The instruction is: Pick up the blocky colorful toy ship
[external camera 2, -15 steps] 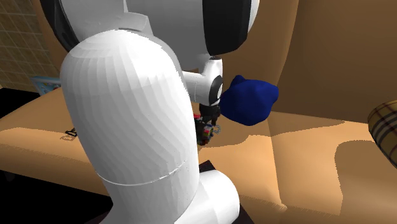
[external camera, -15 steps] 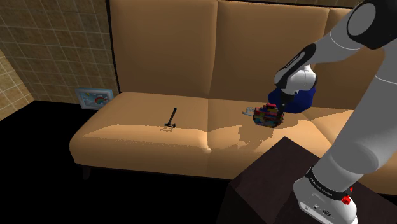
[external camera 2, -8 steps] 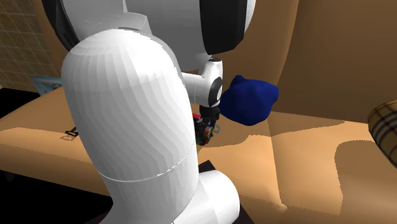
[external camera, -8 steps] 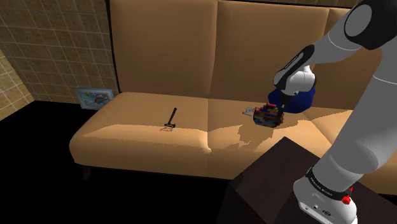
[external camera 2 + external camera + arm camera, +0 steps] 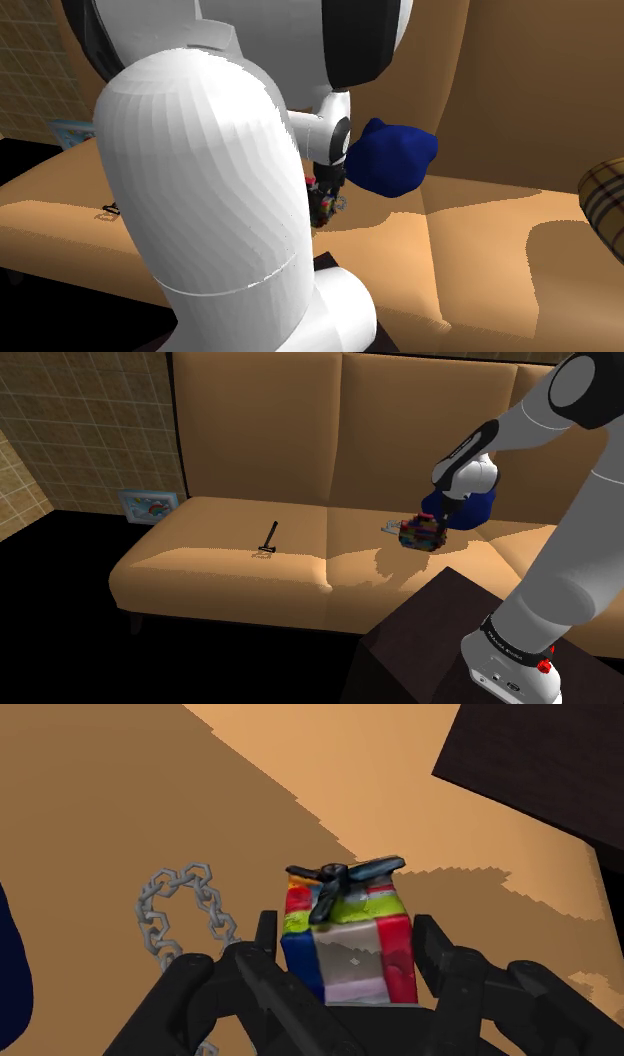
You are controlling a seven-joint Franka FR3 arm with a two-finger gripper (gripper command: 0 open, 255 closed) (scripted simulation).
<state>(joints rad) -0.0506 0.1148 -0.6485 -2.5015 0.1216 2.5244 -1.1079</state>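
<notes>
The toy ship (image 5: 348, 939) is a blocky thing of red, blue, green and white patches with a dark propeller-like piece on top. It sits at the seat of the tan sofa (image 5: 250, 452), in front of a blue cushion. My black gripper (image 5: 346, 922) comes down on it from above, one finger pressed against each side, shut on it. In the shoulder view the toy ship (image 5: 420, 534) hangs under the gripper (image 5: 429, 528) near the middle seat seam. In the second exterior view the toy ship (image 5: 322, 203) peeps out past the arm's white bulk, below the gripper (image 5: 326, 194).
A grey chain (image 5: 180, 909) lies on the seat right beside the toy. The blue cushion (image 5: 478, 510) stands just behind the hand. A small black tool (image 5: 270, 536) lies further along the seat. A framed picture (image 5: 148, 507) leans by the sofa's end. The dark stand (image 5: 430, 632) is close below.
The fingers have come together onto the toy ship's sides. The hand and toy sit very slightly higher than a second ago.
</notes>
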